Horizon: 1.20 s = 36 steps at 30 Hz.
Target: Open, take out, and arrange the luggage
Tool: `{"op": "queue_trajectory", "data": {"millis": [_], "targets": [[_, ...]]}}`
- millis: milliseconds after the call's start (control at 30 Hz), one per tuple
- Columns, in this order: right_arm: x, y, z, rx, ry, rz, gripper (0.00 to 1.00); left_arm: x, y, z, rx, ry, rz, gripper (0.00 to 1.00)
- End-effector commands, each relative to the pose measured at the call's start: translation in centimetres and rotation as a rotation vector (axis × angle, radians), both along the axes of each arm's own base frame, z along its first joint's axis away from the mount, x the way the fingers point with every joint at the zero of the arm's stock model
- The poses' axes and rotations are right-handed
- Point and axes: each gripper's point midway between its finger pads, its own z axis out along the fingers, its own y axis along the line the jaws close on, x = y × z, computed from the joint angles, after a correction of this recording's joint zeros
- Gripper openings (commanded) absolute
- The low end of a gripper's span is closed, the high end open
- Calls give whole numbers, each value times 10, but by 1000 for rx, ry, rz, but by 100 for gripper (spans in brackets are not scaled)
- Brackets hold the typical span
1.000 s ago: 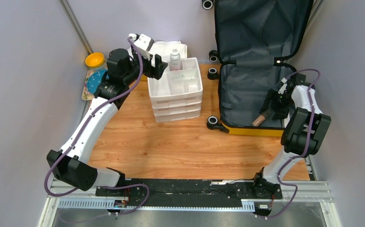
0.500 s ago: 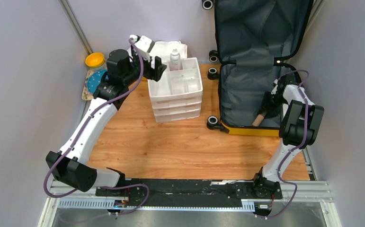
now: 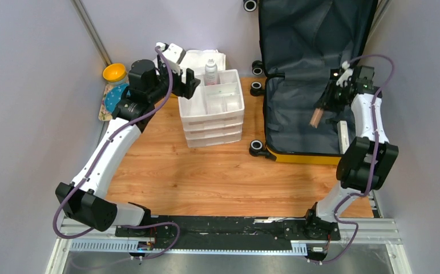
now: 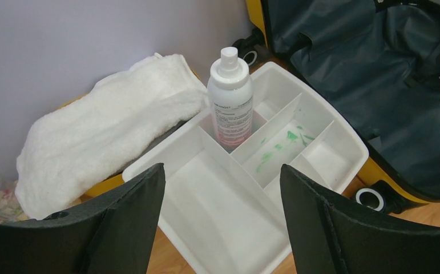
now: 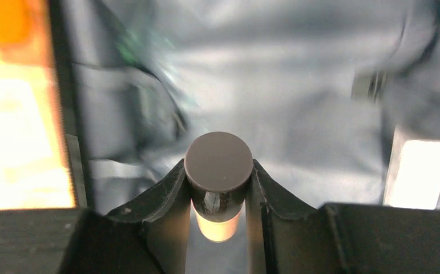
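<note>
My right gripper is clenched on a small peach-coloured bottle with a dark round cap. In the right wrist view both fingers press against the bottle's neck just under the cap. The bottle hangs tilted in the air above the open luggage, clear of the lining.

That large yellow hard-shell suitcase lies at the far right of the wooden table. Its base is flat on the boards and its lid stands up against the back wall, with the dark grey fabric lining showing in both halves. Its black wheels line the left side, facing the white compartmented plastic drawer organiser. A white flat strip lies in the base near my right forearm.

My left gripper is spread wide and holds nothing. It hovers at the organiser's far left corner, looking down into its top tray. A white spray bottle stands upright in the tray's far compartment, and green smears mark the one next to it. A folded white towel lies just behind the organiser, touching its rim. A small yellow round cup sits by the left wall, well apart from the suitcase.
</note>
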Motion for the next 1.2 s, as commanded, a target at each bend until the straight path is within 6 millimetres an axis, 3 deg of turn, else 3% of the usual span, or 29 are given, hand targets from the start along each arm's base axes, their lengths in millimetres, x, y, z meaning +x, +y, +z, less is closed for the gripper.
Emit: {"op": "queue_trajectory", "data": {"millis": [0, 100, 133, 200, 233, 300, 333, 367, 533, 733, 933, 1167], "targets": [[45, 41, 175, -9, -557, 110, 0, 10, 12, 23, -88, -6, 56, 81], [60, 76, 252, -25, -814, 167, 0, 20, 26, 20, -156, 43, 103, 82], [65, 98, 277, -35, -904, 196, 0, 22, 30, 20, -173, 52, 116, 82], [71, 118, 306, -44, -997, 212, 0, 26, 38, 20, -202, 64, 136, 82], [67, 147, 337, -23, -1090, 260, 0, 27, 40, 21, -206, 58, 142, 82], [76, 170, 347, -9, -1133, 278, 0, 27, 43, 22, -204, 42, 149, 82], [74, 190, 365, -6, -1189, 287, 0, 27, 45, 21, -203, 41, 158, 82], [83, 202, 358, -10, -1187, 300, 0, 26, 46, 23, -205, 30, 159, 82], [82, 280, 363, -38, -1271, 424, 0, 23, 57, 25, -207, 16, 185, 82], [95, 333, 324, -76, -1230, 527, 0, 20, 66, 26, -208, 6, 205, 82], [87, 354, 261, -76, -1100, 607, 0, 19, 69, 28, -211, -7, 213, 82], [80, 361, 220, -107, -1039, 649, 0, 21, 72, 25, -213, 2, 216, 83]]}}
